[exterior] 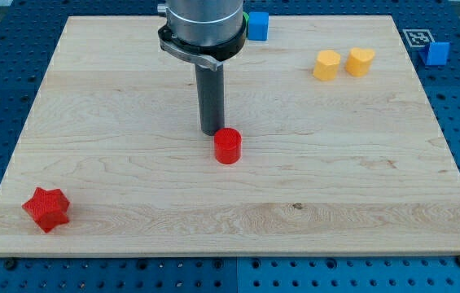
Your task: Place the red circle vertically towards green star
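The red circle (pixel 227 146), a short red cylinder, sits near the middle of the wooden board (pixel 132 98). My tip (pixel 212 133) stands just above and to the left of it, very close or touching; I cannot tell which. A sliver of a green block (pixel 247 25) shows at the view's top edge, just right of the arm's body. Most of it is hidden, so its shape cannot be made out.
A blue cube (pixel 259 25) sits right beside the green sliver. A yellow block (pixel 326 65) and a yellow heart-like block (pixel 360 62) sit at the upper right. A red star (pixel 46 209) lies at the lower left. Another blue block (pixel 437 53) lies off the board.
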`<state>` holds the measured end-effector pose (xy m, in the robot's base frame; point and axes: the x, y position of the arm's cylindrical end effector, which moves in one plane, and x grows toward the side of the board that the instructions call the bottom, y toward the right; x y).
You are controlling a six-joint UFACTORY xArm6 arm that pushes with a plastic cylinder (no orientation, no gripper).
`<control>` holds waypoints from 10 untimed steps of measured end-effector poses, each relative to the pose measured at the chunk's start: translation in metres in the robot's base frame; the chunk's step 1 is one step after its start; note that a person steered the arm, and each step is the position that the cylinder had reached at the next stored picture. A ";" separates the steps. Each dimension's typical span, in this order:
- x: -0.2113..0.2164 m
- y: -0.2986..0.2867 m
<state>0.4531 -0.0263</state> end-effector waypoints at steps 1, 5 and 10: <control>0.000 0.037; 0.008 0.049; 0.059 0.039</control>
<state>0.5125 0.0129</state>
